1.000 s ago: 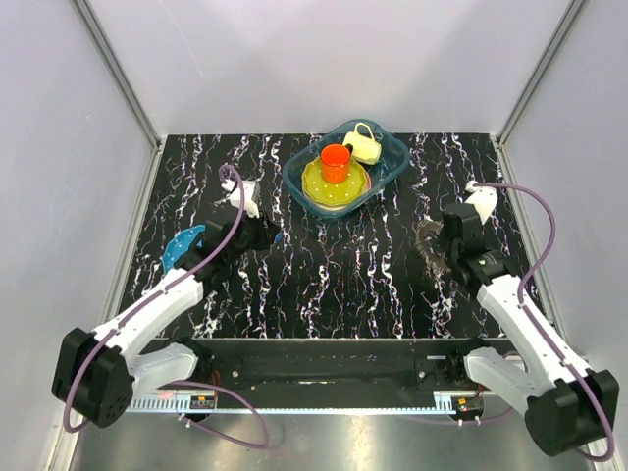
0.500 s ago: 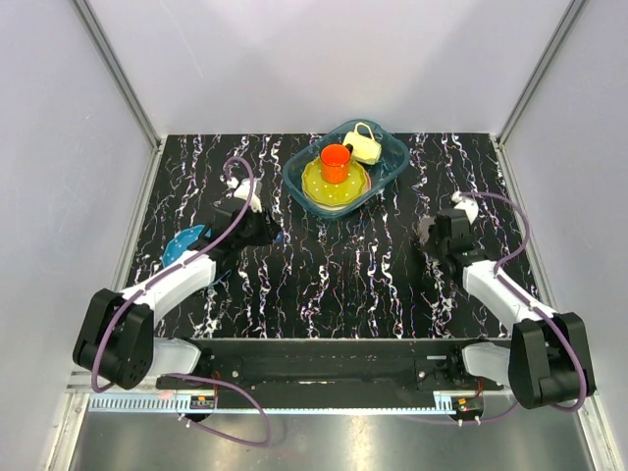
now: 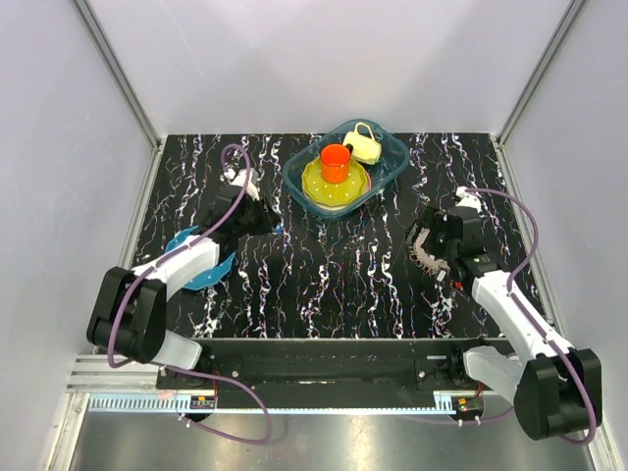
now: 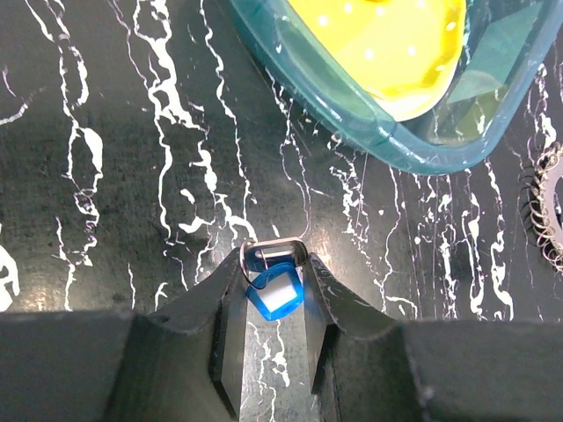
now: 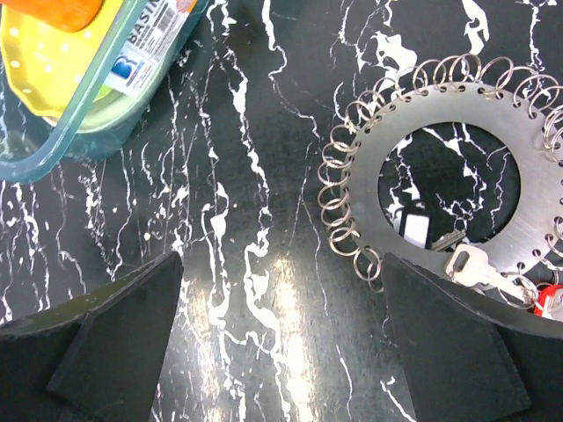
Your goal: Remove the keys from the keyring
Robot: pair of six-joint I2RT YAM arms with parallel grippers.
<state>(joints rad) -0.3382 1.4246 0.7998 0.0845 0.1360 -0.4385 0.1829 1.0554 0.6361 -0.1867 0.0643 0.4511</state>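
Note:
The keyring (image 5: 526,215) is a flat grey metal hoop fringed with small split rings, lying flat on the black marbled table. It also shows as the keyring (image 3: 426,249) from above. A silver key (image 5: 479,268) and a red tag (image 5: 550,299) hang at its near right. My right gripper (image 5: 281,352) stands wide open over the table, its right finger (image 5: 453,343) over the hoop's near edge. My left gripper (image 4: 274,264) is shut on a blue-tagged key (image 4: 277,293) with a small ring, far left of the hoop and near the tub.
A teal tub (image 3: 294,177) at the back centre holds a yellow plate (image 3: 324,188), an orange cup (image 3: 336,161) and a cream cup (image 3: 365,145). A blue round disc (image 3: 196,265) lies under my left forearm. The tub's rim (image 4: 352,123) is just ahead of my left gripper.
My right gripper has opened from shut, and the hoop now lies free on the table beneath it. The left arm's elbow swung inward; its gripper kept its hold.

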